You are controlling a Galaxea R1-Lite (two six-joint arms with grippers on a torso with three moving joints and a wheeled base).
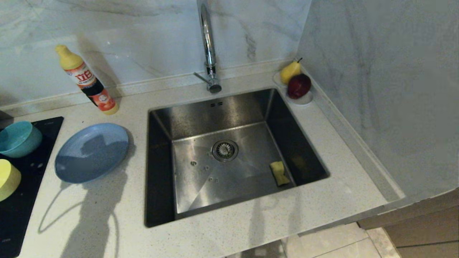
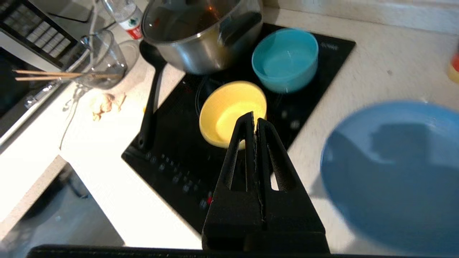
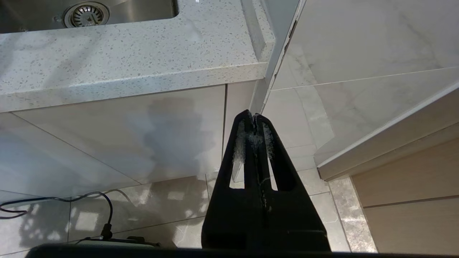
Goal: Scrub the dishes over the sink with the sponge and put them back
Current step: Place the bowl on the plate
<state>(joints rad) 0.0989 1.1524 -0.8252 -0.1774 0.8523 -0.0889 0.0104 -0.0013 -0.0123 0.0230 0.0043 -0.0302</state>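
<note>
The left pincer [image 2: 254, 120], closed and empty, hangs over the small yellow plastic bowl [image 2: 232, 111] on the black hob, probably lining up; the yellow-green sponge [image 1: 279, 173] lies in the steel sink [image 1: 200, 118], ready for scrubbing; the right pincer [image 3: 253, 116], closed, is parked higher than the tabletop, just past its front edge.

The big square steel sink [image 1: 222, 154] is lying wide open from above, with only the tall shiny tap [image 1: 208, 43] standing over its back edge. On the black stove top [image 2: 179, 157], the small yellow bowl [image 2: 229, 107] and small teal-blue bowl [image 2: 285, 59] are sitting close together, and a steel pot [image 2: 200, 36] is crowding just beside them. The wide flat grey-blue plate [image 1: 91, 152] is lying alone on the desk [image 1: 222, 222], with free room around it.
</note>
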